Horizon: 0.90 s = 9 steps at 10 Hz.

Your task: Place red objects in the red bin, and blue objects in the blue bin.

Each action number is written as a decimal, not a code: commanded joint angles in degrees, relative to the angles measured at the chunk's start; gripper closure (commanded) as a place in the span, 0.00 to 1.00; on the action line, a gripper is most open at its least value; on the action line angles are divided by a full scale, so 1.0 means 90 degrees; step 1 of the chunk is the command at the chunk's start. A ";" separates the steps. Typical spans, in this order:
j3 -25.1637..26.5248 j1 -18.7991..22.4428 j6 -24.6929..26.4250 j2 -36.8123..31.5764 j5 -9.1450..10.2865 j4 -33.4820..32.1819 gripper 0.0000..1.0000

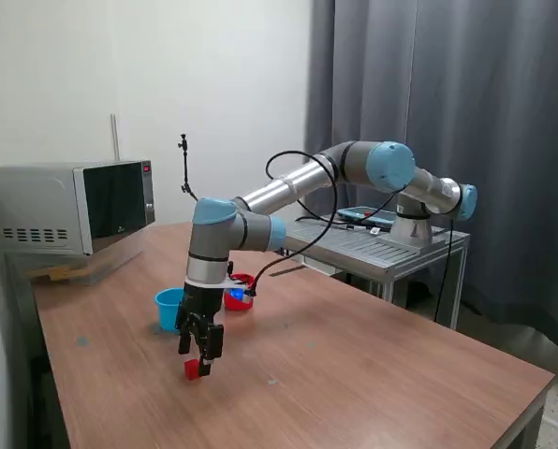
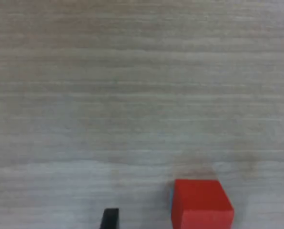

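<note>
Your pincer (image 1: 201,356) hangs low over the wooden surface (image 1: 373,365) in the exterior view, pointing straight down, with a red cube (image 1: 194,369) right at its tips. From this angle you cannot tell whether the fingers touch the cube. Take the red cup (image 1: 241,292) as your landmark: the light blue cup (image 1: 169,308) stands just beside it toward the exterior view's left, and the cube lies near both, on the camera's side of them. A bit of dark blue shows at the red cup's mouth, half hidden by the arm (image 1: 288,192), so you cannot say what it is. A microwave (image 1: 68,207) sits at the surface's far corner.

Your wrist view shows the pincer (image 2: 201,222) spread apart, one dark fingertip (image 2: 110,219) clear of the red cube (image 2: 201,205), which rests on the surface (image 2: 132,95) between the tips.
</note>
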 commanded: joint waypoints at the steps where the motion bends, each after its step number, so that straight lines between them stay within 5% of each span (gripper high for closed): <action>1: -0.0004 0.0000 0.0000 0.0026 0.0000 0.0000 0.00; 9: -0.0082 0.0000 -0.0059 0.0036 -0.0010 -0.0039 0.00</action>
